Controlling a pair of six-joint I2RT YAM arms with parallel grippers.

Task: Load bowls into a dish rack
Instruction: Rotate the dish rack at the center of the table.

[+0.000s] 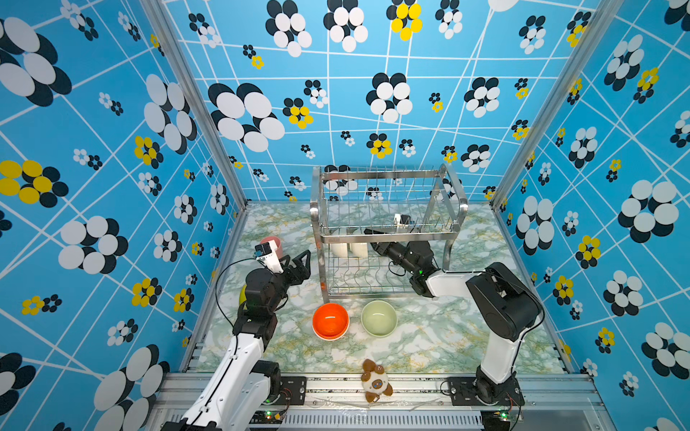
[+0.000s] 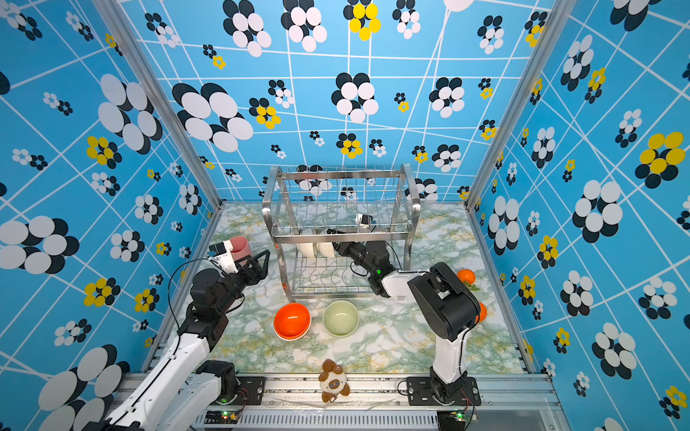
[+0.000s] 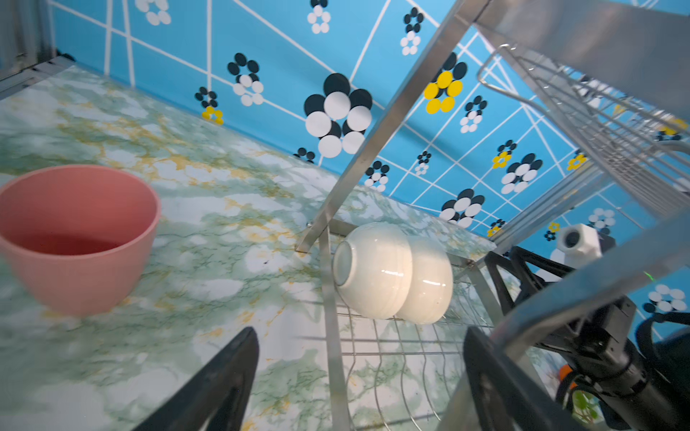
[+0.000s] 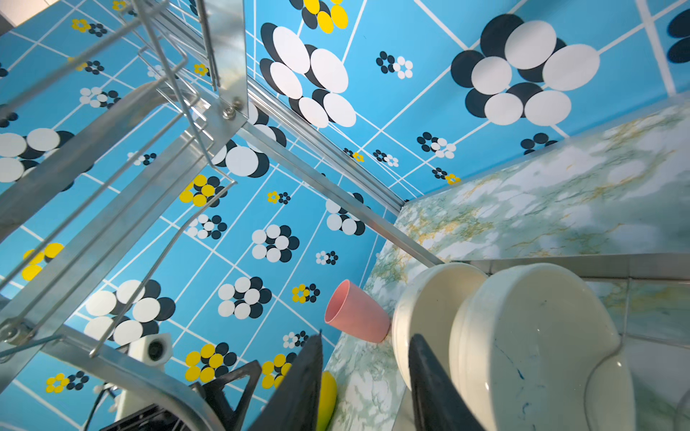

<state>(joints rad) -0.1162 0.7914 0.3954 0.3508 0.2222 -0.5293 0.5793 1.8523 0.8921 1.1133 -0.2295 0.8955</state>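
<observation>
On lower tier of dish rack (image 1: 388, 237), 2 cream bowls (image 3: 392, 276) sit on edge w/ right gripper (image 4: 366, 336) half-open beside them; left gripper (image 3: 362, 332) wide, empty, nr pink cup (image 3: 74, 239).

A: What sits behind the left arm (image 1: 261, 291), at eight o'clock from the tall two-tier steel wire dish rack (image 1: 316, 220)?
B: A yellow-green rounded thing (image 1: 242, 294); too little shows to name it.
A: The two cream-white glossy bowls (image 1: 340, 249)?
B: The rack's upper rail (image 1: 345, 237) covers their tops. Beneath the bright orange glossy bowl (image 1: 330, 320), a cream-white bowl (image 1: 329, 338) shows only its rim.
</observation>
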